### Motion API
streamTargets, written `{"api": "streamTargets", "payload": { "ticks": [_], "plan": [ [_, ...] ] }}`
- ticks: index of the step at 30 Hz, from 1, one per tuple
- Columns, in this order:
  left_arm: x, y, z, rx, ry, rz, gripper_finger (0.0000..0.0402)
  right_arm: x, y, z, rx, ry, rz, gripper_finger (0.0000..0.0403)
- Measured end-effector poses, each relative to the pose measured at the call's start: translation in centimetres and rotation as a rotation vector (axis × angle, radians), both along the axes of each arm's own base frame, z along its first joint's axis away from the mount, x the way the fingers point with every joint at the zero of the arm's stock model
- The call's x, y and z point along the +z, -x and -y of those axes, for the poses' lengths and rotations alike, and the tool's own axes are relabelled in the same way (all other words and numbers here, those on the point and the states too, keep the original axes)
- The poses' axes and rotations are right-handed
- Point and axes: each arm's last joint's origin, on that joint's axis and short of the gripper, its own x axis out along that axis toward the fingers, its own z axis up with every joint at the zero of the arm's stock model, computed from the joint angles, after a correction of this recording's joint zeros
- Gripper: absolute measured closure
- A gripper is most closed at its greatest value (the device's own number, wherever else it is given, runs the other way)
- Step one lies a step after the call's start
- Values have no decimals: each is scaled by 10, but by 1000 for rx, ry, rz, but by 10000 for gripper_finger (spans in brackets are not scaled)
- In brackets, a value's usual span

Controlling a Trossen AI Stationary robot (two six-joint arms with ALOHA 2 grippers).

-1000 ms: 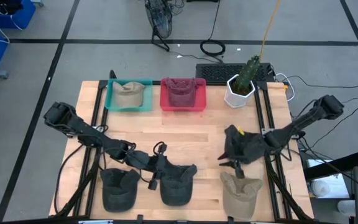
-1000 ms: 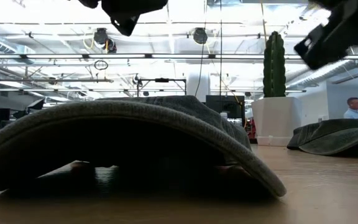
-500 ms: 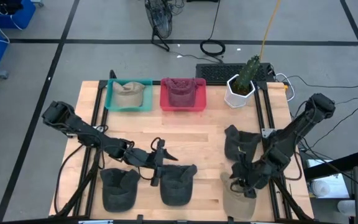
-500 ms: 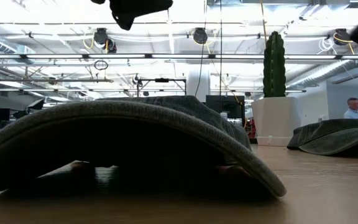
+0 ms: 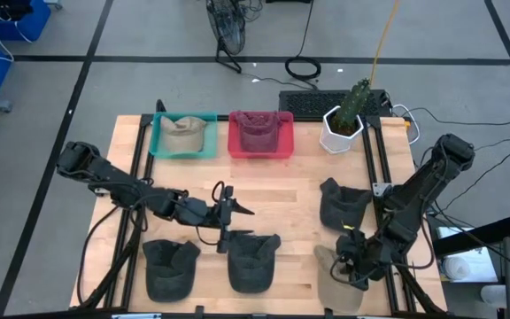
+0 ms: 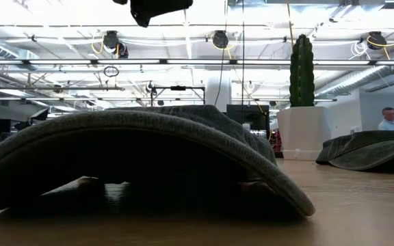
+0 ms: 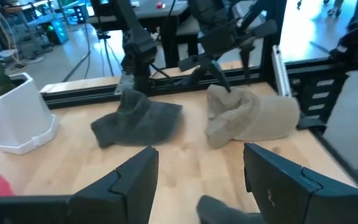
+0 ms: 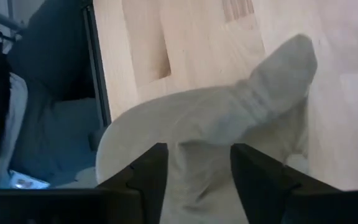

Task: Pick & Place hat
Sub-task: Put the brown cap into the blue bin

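Two dark hats (image 5: 168, 268) (image 5: 253, 262) lie near the table's near edge. A third dark hat (image 5: 342, 205) lies at the right. A beige hat (image 5: 336, 285) lies in front of it, and shows in the right wrist view (image 8: 216, 127) too. My left gripper (image 5: 235, 206) hangs open above the table, just beyond the middle dark hat; its fingers (image 7: 135, 180) hold nothing. My right gripper (image 5: 351, 266) is open over the beige hat, one finger (image 8: 146, 169) on either side of the raised crown. My right gripper points slanting down at the beige hat's crown (image 8: 197, 134); I cannot tell whether the fingers touch it. The hat lies on the table.
At the far edge stand a teal bin (image 5: 159, 140) with a beige hat, a pink bin (image 5: 283, 142) with a maroon hat, and a white pot with a cactus (image 5: 343, 124). Black frame rails (image 5: 381, 168) run along both table sides.
My right gripper has swung from over the right dark hat toward the near edge, turning as it went, and now hangs over the beige hat; the dark hat stays lying on the table. My left gripper has risen and drawn back from the middle dark hat toward the far edge.
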Motion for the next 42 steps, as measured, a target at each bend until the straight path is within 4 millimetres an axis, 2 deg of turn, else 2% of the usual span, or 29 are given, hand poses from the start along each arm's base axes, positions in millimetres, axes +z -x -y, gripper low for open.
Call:
{"api": "streamTargets", "payload": {
  "ticks": [4, 7, 18, 24, 30, 31, 36, 42],
  "plan": [
    [0, -2, -7, 19, -23, -2, 165, 0, 5, -4, -26, -57, -54, 202],
    [-3, -3, -12, 37, -18, -30, 165, -3, 8, -11, -29, -73, -75, 192],
    [-8, -2, -15, 66, 36, -85, 165, -40, 4, -27, 43, 75, -144, 215],
    [-9, -1, -13, 66, 47, -98, 165, -44, 3, -29, 102, 111, -133, 263],
    [-13, 0, -13, 66, 37, -133, 165, -41, 2, -30, 173, 108, -87, 382],
    [-13, 0, -14, 66, 37, -134, 165, -40, 1, -30, 182, 107, -76, 391],
    [-13, 0, -13, 66, 37, -133, 165, -30, -7, -24, 165, 96, 4, 393],
    [-10, -1, -13, 76, 86, -108, 165, -3, -29, -3, 218, 142, 249, 398]
  ]
}}
